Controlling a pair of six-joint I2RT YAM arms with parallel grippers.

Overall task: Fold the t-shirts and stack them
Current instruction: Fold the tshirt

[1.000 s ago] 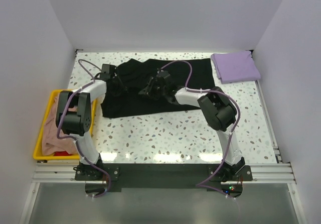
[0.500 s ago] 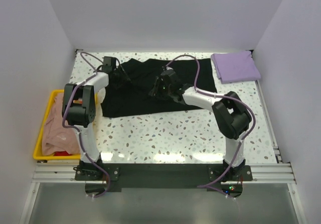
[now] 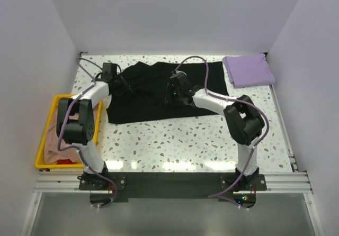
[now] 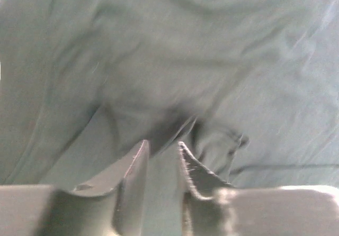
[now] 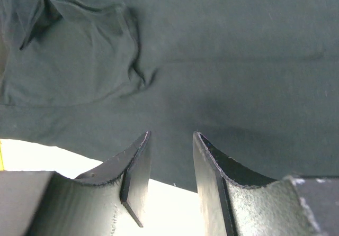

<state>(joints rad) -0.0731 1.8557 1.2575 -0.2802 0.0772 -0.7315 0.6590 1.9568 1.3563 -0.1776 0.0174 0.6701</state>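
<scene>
The large black t-shirt (image 3: 153, 101) lies spread and wrinkled across the back middle of the table. My left gripper (image 3: 119, 81) hovers low over its left part. In the left wrist view, the left gripper (image 4: 163, 147) is open by a narrow gap, with black t-shirt (image 4: 175, 61) folds just ahead. My right gripper (image 3: 171, 92) is over the shirt's middle. The right gripper (image 5: 170, 136) stands open with nothing between its fingers, above the black t-shirt's (image 5: 222, 61) edge. A folded lavender t-shirt (image 3: 249, 70) lies at the back right. A peach-tan t-shirt (image 3: 55, 138) sits in the tray.
The yellow tray (image 3: 38, 152) stands off the table's left edge, with something red at its near end. White walls close in the back and both sides. Speckled tabletop (image 3: 185, 141) shows in front of the black shirt.
My left gripper shifted back and left over the shirt; its jaws widened, then narrowed. My right gripper moved slightly right and back, jaws unchanged. The black shirt's left part lies flatter.
</scene>
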